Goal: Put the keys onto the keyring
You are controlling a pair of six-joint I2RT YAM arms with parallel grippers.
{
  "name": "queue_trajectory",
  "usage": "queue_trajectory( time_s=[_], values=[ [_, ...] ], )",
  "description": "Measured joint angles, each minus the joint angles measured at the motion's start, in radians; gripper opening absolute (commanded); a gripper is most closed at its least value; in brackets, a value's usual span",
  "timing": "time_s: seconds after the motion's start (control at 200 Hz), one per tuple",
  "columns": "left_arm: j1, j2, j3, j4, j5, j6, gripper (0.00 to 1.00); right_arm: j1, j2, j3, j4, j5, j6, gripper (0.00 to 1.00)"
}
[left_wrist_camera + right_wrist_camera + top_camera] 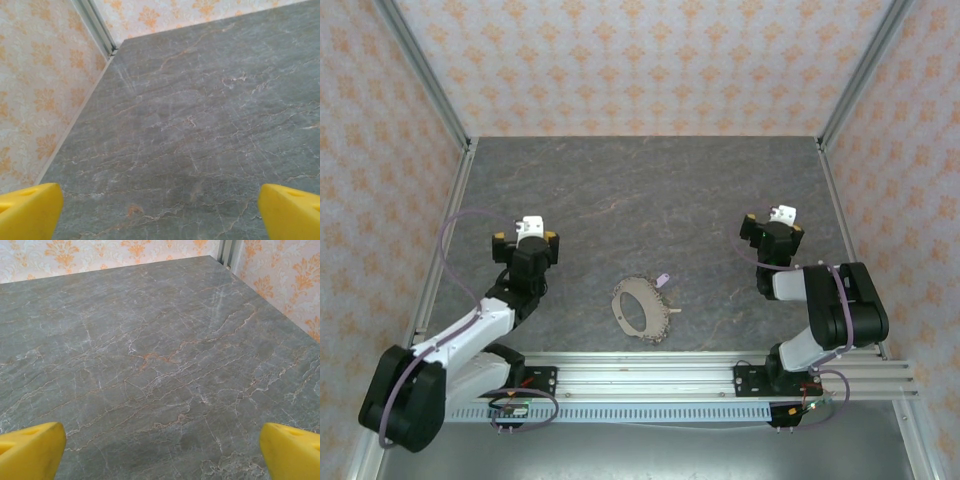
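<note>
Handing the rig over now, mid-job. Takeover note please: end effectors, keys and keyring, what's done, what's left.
Left end effector: open, empty, over the table, left of the keyring.
Right end effector: open, empty, right of the ring and farther back.
Keyring: flat at the table's near centre, touched by neither; a small pale tag, perhaps a key's, sticks out at its far-right edge.
Done: cannot tell how many keys are threaded; too small here.
Left: inspect the ring close up, thread any loose key.
</note>
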Motion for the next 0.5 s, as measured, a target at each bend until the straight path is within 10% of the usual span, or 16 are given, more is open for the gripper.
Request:
queue_trajectory(
  time_s=[0.5],
  values=[
    [0.129, 0.364, 0.064, 0.278, 0.369, 0.087, 1.0, 0.0, 0.0, 0.0, 0.001, -0.033, -0.001, 0.99]
  ],
)
